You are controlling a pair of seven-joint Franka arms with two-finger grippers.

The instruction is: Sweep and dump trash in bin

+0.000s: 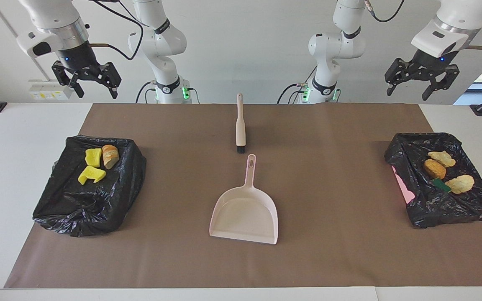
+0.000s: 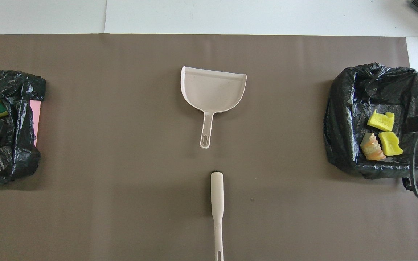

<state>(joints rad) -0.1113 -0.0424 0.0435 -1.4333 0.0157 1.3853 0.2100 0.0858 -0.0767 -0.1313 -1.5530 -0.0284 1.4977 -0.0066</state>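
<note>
Facing view: left gripper (image 1: 421, 81) and right gripper (image 1: 86, 79) hang wide open, empty, high above the table. Bare mat (image 1: 333, 217) surrounds the dustpan (image 1: 245, 213).

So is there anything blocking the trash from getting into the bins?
Nothing visible does; the trash already lies inside them. Three pieces sit in the bin at the right arm's end, the others in the bin at the left arm's end.

High facing camera and steep overhead, sharing the brown mat (image 1: 333, 251).
</note>
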